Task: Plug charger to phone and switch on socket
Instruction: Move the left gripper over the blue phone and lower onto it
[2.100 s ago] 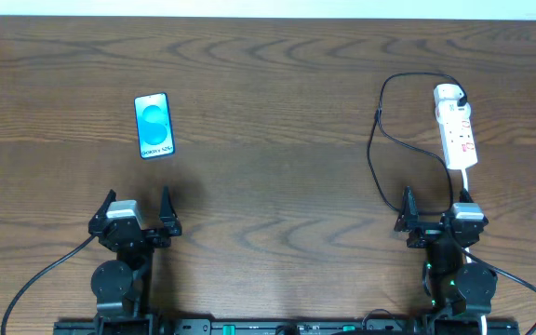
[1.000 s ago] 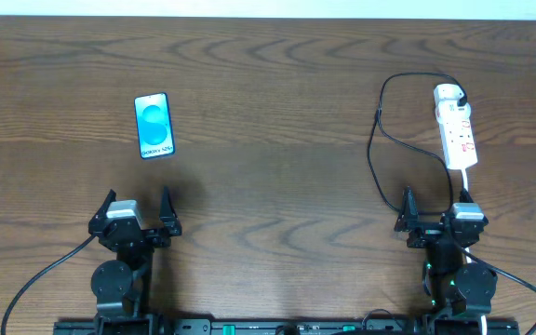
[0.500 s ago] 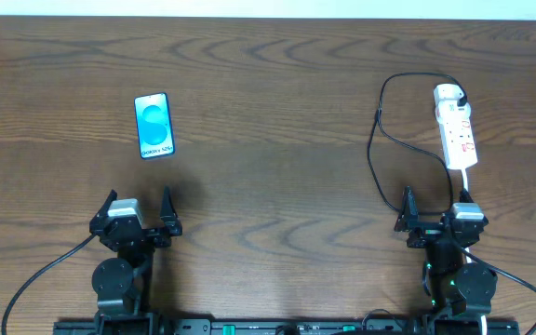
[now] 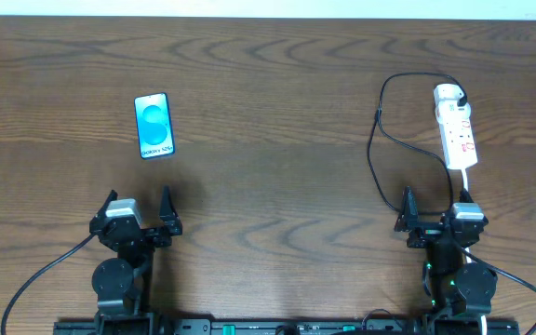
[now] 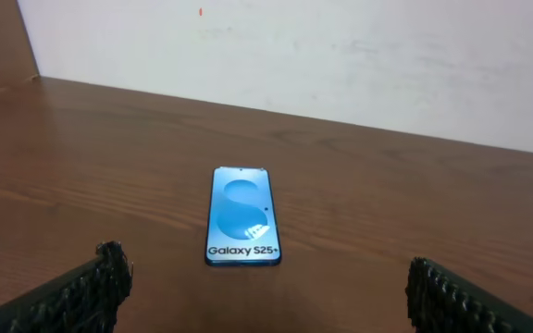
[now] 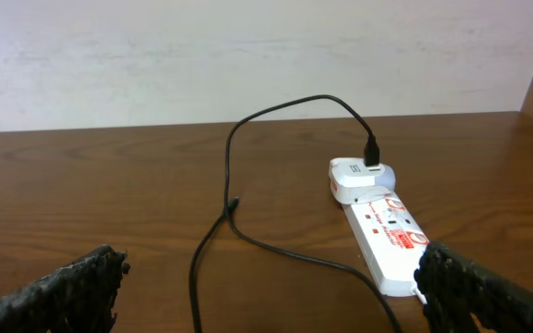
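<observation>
Phone (image 5: pixel 241 215) — flat, glossy blue rectangle

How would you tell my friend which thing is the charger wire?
Look at the right side of the brown wooden table, where a long white socket strip lies. The charger plugs in at the strip's far end and loops away to the left. It is thin and black, unlike the thick white cord at the strip's near end.

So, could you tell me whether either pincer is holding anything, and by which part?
Nothing: left pincer and right pincer are open, empty.
</observation>
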Controlling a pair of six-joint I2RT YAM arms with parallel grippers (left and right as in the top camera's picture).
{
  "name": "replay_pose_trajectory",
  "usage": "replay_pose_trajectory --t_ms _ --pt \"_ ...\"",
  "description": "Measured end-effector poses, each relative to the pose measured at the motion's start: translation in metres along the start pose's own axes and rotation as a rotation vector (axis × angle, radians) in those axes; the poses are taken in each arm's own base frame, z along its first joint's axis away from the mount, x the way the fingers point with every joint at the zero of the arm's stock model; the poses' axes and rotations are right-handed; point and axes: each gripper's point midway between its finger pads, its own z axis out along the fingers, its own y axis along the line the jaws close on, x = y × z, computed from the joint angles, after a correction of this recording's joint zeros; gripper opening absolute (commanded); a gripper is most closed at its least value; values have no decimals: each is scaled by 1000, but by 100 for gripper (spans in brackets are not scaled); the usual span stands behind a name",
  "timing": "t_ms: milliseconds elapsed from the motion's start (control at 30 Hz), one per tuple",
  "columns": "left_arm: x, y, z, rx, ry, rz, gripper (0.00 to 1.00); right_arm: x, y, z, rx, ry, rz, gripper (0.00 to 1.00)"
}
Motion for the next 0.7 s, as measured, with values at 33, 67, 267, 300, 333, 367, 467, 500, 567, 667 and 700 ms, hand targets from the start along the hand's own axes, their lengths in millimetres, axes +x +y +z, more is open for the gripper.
replay_pose_trajectory --t_ms 33,67,267,300,333,367,467,500,567,667,700 --pt "-2 0 0 0 -3 -4 97 0 0 0 0 0 0 99" --pt "-3 0 -1 1 -5 -7 97 0 0 0 0 0 0 99" --pt "-28 -4 -9 1 -9 -12 97 0 0 0 0 0 0 99" --pt "-35 -5 -10 2 -14 -13 97 0 0 0 0 0 0 99" --pt "-42 -6 -11 2 -17 -14 97 0 0 0 0 0 0 99" --pt "-49 -7 -12 2 -19 -14 97 0 0 0 0 0 0 99" --pt "-63 -9 -11 0 1 -14 97 0 0 0 0 0 0 99" --pt "-67 -9 -10 -2 14 -14 97 0 0 0 0 0 0 99" --pt "-71 -10 -6 -6 48 -13 97 0 0 0 0 0 0 99" --pt "-79 -13 3 -3 106 -13 97 0 0 0 1 0 0 99" --pt "-84 -15 7 4 121 -14 97 0 0 0 1 0 0 99"
